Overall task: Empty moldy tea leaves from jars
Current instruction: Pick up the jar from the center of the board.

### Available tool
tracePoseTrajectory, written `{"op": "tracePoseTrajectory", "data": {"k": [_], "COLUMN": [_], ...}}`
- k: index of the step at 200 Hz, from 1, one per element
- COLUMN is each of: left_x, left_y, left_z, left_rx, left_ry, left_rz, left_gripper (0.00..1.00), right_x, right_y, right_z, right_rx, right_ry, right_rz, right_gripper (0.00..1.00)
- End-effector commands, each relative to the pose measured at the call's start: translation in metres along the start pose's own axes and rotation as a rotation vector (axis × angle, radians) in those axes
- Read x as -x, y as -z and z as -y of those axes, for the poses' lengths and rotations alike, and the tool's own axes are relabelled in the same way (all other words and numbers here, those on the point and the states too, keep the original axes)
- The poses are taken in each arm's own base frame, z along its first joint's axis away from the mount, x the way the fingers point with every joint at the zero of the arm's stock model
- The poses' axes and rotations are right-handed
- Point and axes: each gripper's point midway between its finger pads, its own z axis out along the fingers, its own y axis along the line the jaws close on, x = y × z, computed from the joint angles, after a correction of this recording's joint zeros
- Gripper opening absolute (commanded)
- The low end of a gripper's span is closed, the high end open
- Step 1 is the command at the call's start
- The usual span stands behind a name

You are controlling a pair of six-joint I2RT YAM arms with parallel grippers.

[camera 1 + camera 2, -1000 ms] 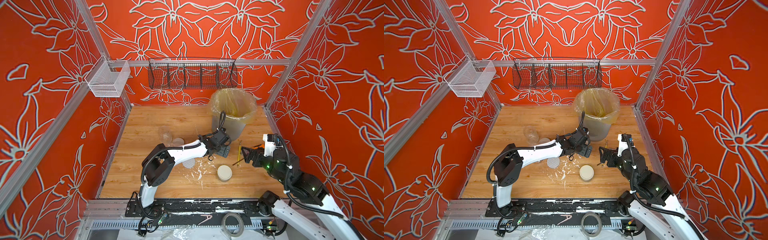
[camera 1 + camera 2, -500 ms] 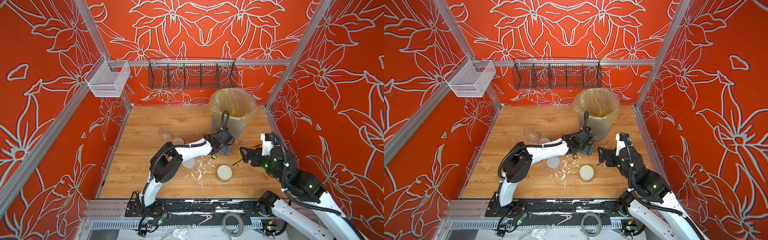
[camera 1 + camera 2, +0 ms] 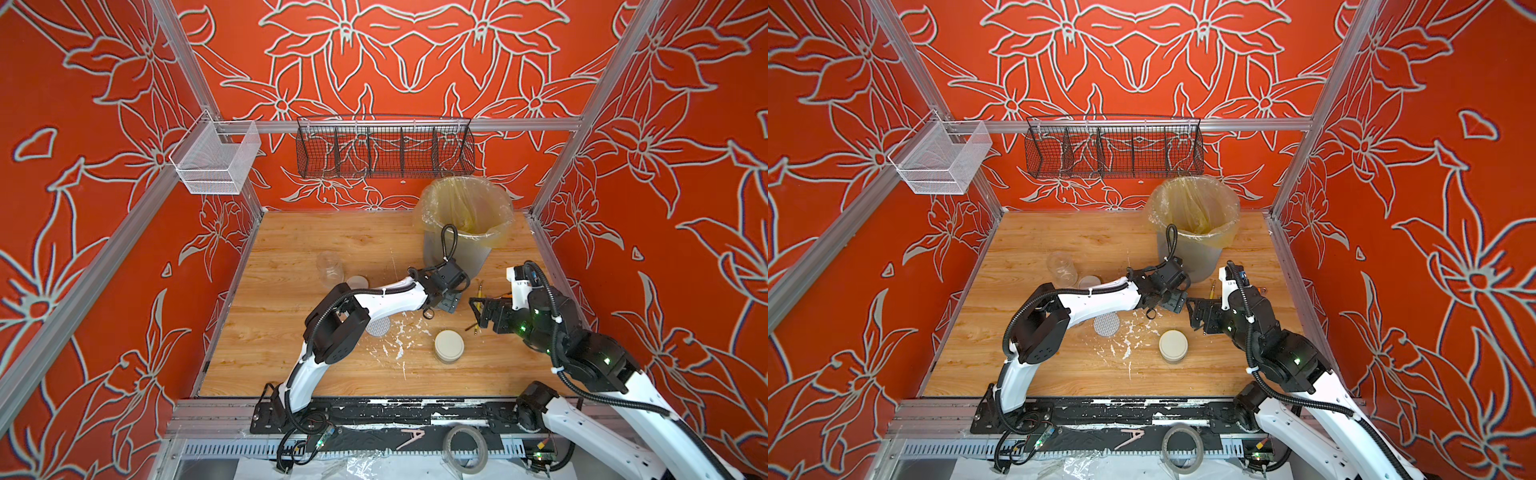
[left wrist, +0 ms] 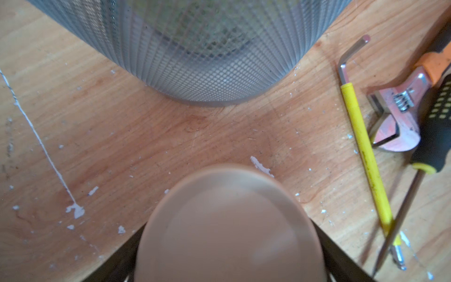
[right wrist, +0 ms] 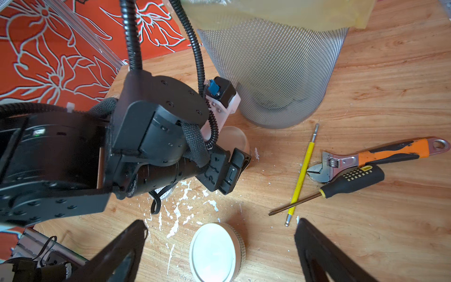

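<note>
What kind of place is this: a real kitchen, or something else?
Probably a robot test booth, not a home. The left arm and right arm are mounted on a rail at the table edge, aluminium posts frame walls of printed flowers, and a wrench and screwdriver lie by the bin.
</note>
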Motion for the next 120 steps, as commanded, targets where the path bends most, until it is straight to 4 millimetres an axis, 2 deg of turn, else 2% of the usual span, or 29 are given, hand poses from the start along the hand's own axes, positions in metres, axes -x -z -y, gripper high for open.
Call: {"op": "tracePoseTrajectory", "data": {"k": [1, 26, 48, 70, 120], "left_x": [-0.005, 0.000, 0.006, 0.013, 0.033], "left_y": [-0.003, 0.009, 0.027, 0.052, 0.123], "left_z": [-0.003, 0.000, 0.001, 0.000, -0.002], "left_rx": [0.003, -0.025, -0.058, -0.091, -0.199], "left_ry": [0.009, 0.021, 0.040, 0.056, 0.075], "left_rz": [-0.031, -0.011, 0.019, 0.059, 0.158], "left_gripper": [0.78, 0.74, 0.71, 0.69, 0.63], "right_x": [0.000, 0.002, 0.006, 0.013, 0.028], "right_y": [0.003, 0.004, 0.006, 0.007, 0.011], "right_z": [-0.001, -0.001, -0.002, -0.009, -0.035], "right_rx": [0.009, 0.008, 0.010, 0.048, 0.198], "right_ry": [-0.007, -0.007, 0.000, 0.033, 0.215], "right_rz": [0.005, 0.016, 0.034, 0.063, 0.202], "right_gripper": [0.97, 0.97, 0.97, 0.97, 0.96]}}
